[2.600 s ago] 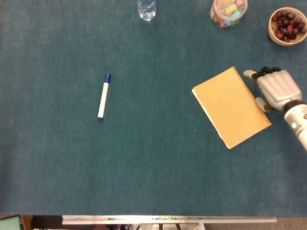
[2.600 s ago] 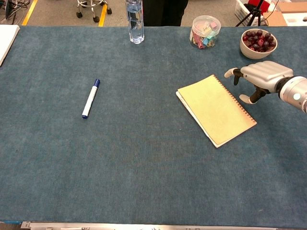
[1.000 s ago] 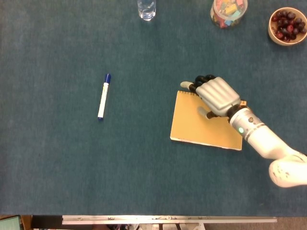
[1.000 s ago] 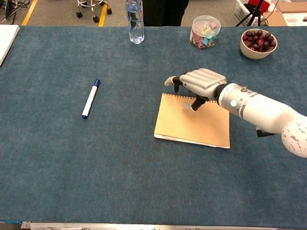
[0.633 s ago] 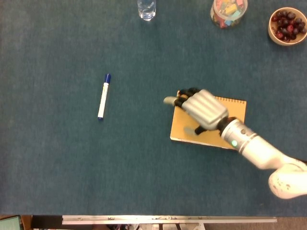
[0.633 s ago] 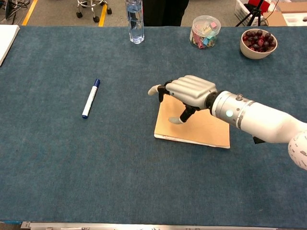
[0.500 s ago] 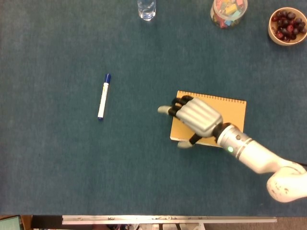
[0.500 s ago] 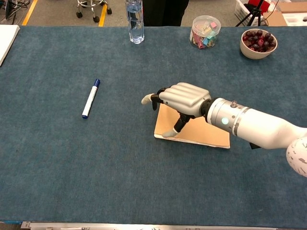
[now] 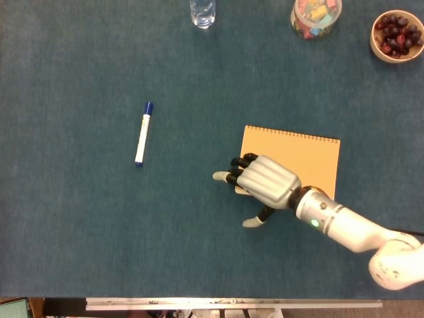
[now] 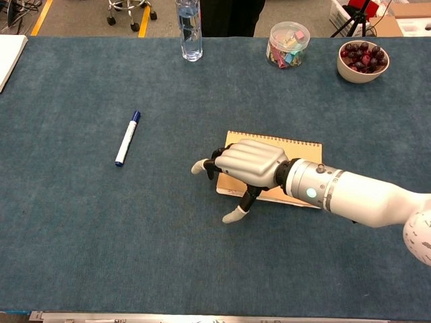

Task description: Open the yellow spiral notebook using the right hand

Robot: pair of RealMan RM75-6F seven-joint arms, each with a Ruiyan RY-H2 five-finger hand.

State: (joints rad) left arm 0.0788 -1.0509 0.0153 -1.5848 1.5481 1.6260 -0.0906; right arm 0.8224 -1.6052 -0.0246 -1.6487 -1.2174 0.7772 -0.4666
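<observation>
we see the right hand [image 9: 264, 183] [image 10: 248, 165] palm-down over the near left corner of the yellow spiral notebook [image 9: 298, 158] [image 10: 285, 147], fingers [image 9: 230, 175] loosely curled and spread, reaching out past the notebook's left edge, thumb [image 9: 254, 221] [image 10: 236, 214] stretched toward us beyond the near edge. it grips nothing; whether the fingers actually touch the cover or the table we cannot tell. the notebook lies flat and closed beneath and behind the hand, its spiral binding along the far edge, most of the cover showing to the hand's right and beyond it. the left hand shows in neither view.

going left to right from there: well to the left of the hand and a bit farther back lies one blue-capped marker [image 9: 142, 133] [image 10: 126, 138], cap pointing away from us. far behind the hand and somewhat to its left stands one clear water bottle [image 9: 202, 12] [image 10: 190, 29] at the table's far edge. behind the hand and to its right sits one clear tub of coloured clips [image 9: 315, 15] [image 10: 287, 44]. farther right again, at the far right corner, one bowl of dark red fruit [image 9: 395, 35] [image 10: 363, 60]. everything rests on the blue-green table cloth [image 9: 199, 225] [image 10: 135, 235]. so one notebook, one marker, one bottle, one tub, one bowl.
</observation>
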